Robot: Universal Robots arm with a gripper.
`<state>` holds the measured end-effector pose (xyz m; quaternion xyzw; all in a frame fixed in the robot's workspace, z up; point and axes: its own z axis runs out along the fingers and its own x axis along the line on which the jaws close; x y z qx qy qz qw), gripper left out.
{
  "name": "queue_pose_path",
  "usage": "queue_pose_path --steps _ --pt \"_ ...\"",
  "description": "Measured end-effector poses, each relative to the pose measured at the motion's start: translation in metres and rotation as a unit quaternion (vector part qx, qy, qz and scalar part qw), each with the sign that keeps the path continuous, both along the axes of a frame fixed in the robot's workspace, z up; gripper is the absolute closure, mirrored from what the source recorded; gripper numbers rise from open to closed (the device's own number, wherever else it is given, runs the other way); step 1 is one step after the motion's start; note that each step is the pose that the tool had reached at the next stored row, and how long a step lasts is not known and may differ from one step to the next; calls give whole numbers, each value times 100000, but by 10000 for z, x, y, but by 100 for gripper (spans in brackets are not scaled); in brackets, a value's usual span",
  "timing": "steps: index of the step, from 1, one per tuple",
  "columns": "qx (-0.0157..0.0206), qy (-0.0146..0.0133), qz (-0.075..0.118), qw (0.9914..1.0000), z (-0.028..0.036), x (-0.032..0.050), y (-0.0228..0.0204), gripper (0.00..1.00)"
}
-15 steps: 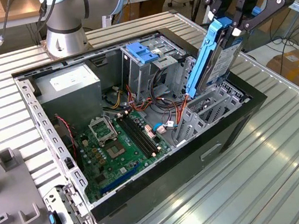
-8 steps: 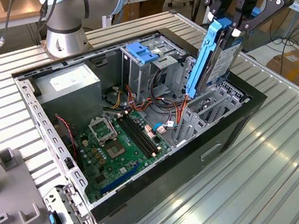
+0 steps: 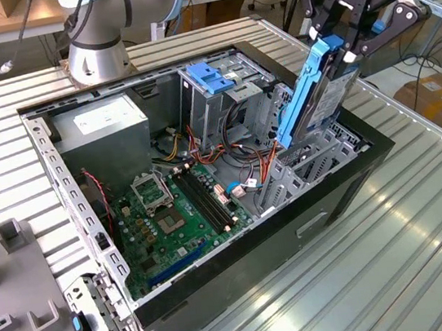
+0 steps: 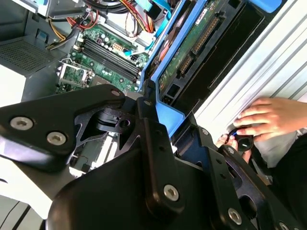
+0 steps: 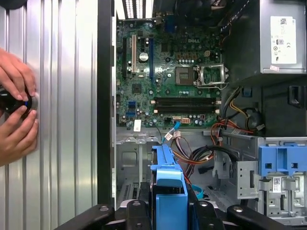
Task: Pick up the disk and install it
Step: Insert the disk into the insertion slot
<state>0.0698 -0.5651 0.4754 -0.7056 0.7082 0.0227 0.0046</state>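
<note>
Fingers closed on the top end of the disk (image 3: pixel 313 96), my gripper (image 3: pixel 345 42) hangs over the open computer case (image 3: pixel 296 233), at the exterior view's right end of it. I hold the disk on edge and tilted, its lower end still above the grey drive brackets (image 3: pixel 292 173) near the motherboard (image 3: pixel 170 214). In the first wrist view a person's hands (image 5: pixel 14 110) rest on the ribbed table (image 5: pixel 62 96) outside the case.

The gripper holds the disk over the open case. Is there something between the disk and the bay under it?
Nothing visible blocks it. The gripper holds the disk tilted, its lower end above the grey bay. Loose cables lie close beside the bay, toward the motherboard.
</note>
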Motion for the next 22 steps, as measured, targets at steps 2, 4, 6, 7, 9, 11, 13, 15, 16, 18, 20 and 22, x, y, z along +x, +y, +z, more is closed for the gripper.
queue_pose_path --steps 2,4,6,7,9,11,13,15,16,18,20,22 --pt "-12 221 24 100000 -34 0 -17 63" --pt "-307 363 44 99999 -50 0 -18 63" --pt "-632 406 72 99997 -85 2 -20 63" --pt "-686 404 81 99997 -97 2 -20 63" --pt "-729 345 121 99997 -120 3 -19 63" --pt "-727 168 204 99997 -140 2 -19 63" --pt "-727 51 337 99997 -146 3 -19 63" --pt "-732 -75 477 99996 -149 4 -19 63" --pt "-729 -98 532 99996 -151 3 -19 63" --pt "-722 -114 660 99995 -156 4 -19 63" --pt "-724 -119 769 99994 -167 3 -19 63" --pt "-726 -118 824 99994 -179 3 -19 63"
